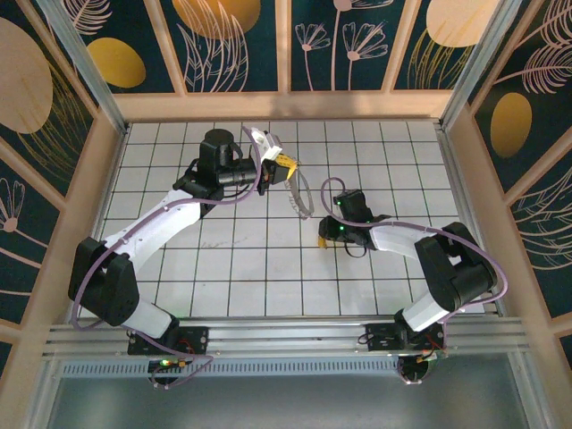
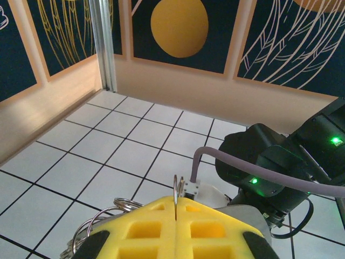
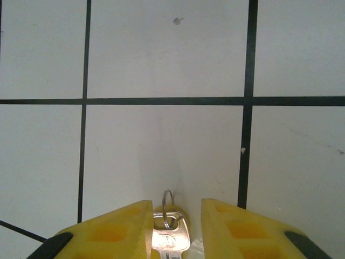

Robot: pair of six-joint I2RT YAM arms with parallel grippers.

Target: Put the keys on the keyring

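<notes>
No legible txt, labels or nos. anywhere

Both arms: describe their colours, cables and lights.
The left arm and right arm have white links between bulky black joints on black bases. A grey-purple cable loops along each. The fingers are yellow blocks with square recesses and black outer corners. Small green lights glow on the right arm's black housing.
</notes>
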